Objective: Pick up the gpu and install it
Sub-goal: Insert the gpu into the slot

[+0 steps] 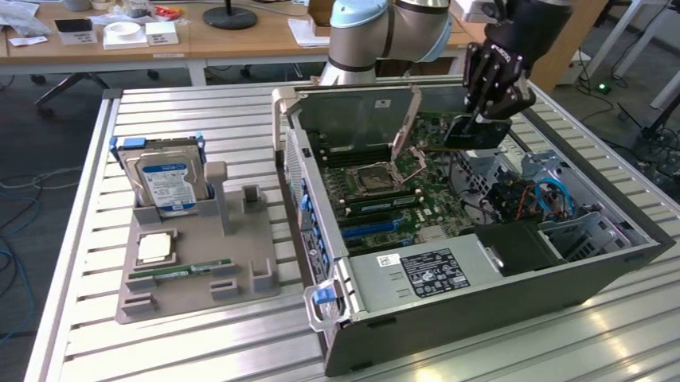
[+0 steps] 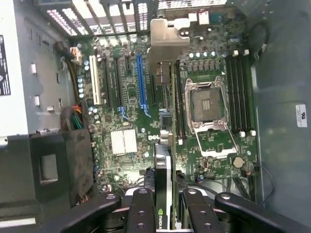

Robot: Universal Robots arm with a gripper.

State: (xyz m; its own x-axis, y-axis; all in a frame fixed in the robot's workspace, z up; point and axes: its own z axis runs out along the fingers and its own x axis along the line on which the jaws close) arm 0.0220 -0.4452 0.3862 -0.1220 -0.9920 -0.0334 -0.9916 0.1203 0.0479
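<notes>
The arm (image 1: pixel 356 48) has silver-grey tubular segments with pale blue joint caps. The gripper (image 1: pixel 491 118) is black; its linked fingers (image 2: pixel 141 208) carry round pivot pins and screws.

The gpu (image 1: pixel 474 132) (image 2: pixel 163 162) is a thin, flat, dark rectangular expansion card with a silvery metal bracket at one end. It is clamped between the jaws, which press on its two flat faces. Held on edge, it hangs below them in the exterior view. In the wrist view it runs straight out from between the jaws, with the bracket end farthest from them. A small green logo sits on its edge right at the jaws.
</notes>
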